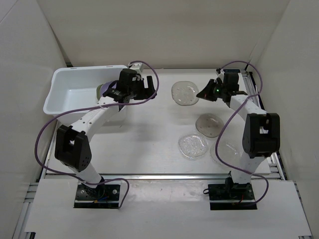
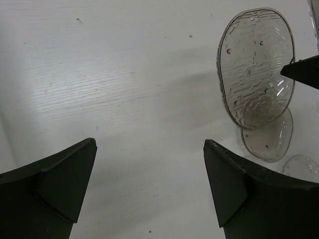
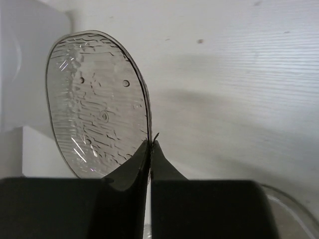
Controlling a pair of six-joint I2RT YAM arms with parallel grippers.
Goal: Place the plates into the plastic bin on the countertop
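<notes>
Held plate (image 3: 97,104): round, translucent, ripple-textured with small dimples. It is held up over the far middle of the surface (image 1: 149,144), apart from the plastic bin (image 1: 65,97).

Right claw (image 3: 150,144) is pinching its rim, fingers pressed together.

Left claw (image 2: 149,149) is hanging spread and empty between bin and plate.

Greyish plate (image 1: 208,123), clear plate (image 1: 193,146) and third plate (image 1: 224,152) are lying nearer the arm bases.
</notes>
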